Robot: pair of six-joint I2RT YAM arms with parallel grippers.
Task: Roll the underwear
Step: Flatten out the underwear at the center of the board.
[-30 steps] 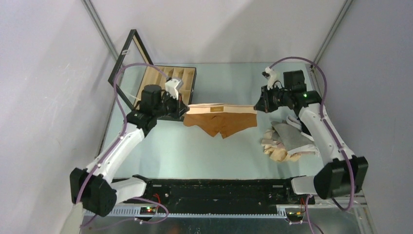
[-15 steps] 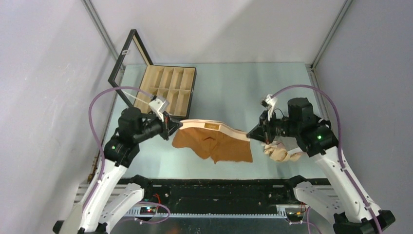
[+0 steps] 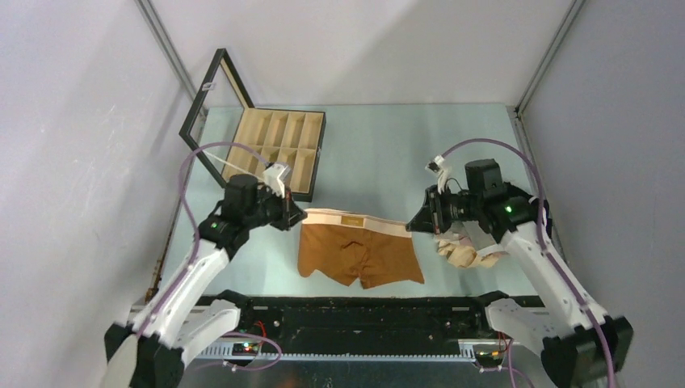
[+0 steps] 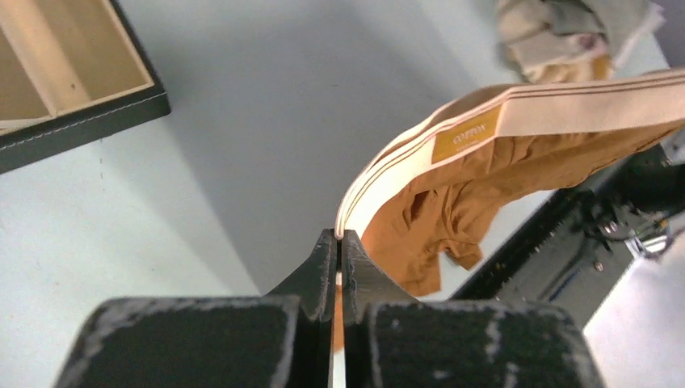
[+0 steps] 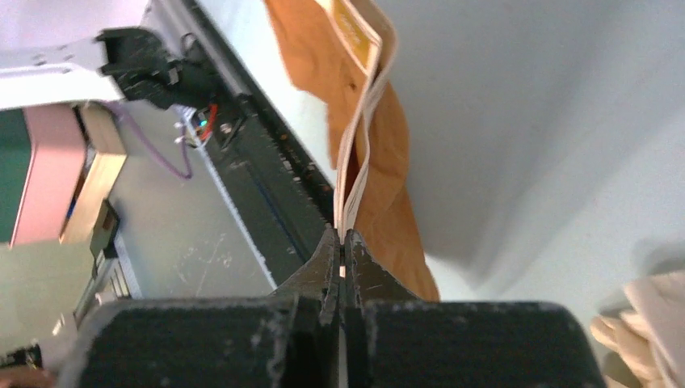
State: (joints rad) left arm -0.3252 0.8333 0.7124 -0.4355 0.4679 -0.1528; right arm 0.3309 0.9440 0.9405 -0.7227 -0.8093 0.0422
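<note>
The pale green table point(image 3: 380, 145) fills the floor of a white-walled enclosure. Two white arms rise from its near edge: the left arm point(image 3: 194, 267) leans in just in front of the box, and the right arm point(image 3: 541, 259) reaches in from far to the right of the box.

The box point(image 3: 318, 153) is black-framed with wooden compartments and sits at the far left of the table. Its framed lid point(image 3: 237, 78) stands open and tilts toward the left wall.

The rust-brown underwear point(image 3: 359, 255) is in front of the box and slightly to its right, close to the near edge. Its cream waistband point(image 3: 355, 220) is pulled out in a line from just below the box's front right corner toward the right arm, raised above the table. The brown body hangs away from the band toward the near edge – whether its hems touch the table cannot be told.

A heap of other underwear point(image 3: 464, 255), beige and grey with paler bits, lies crumpled well to the right of the box, under the right arm's wrist.

The left pincer point(image 4: 338, 242), just in front of the box, is closed tight on the waistband's left end. The right pincer point(image 5: 342, 242), well right of the box, is pinched shut on the band's other end – in both wrist views the band's edge runs straight into the closed tips.

A small tan label point(image 4: 467, 136) sits on the band about midway along.
</note>
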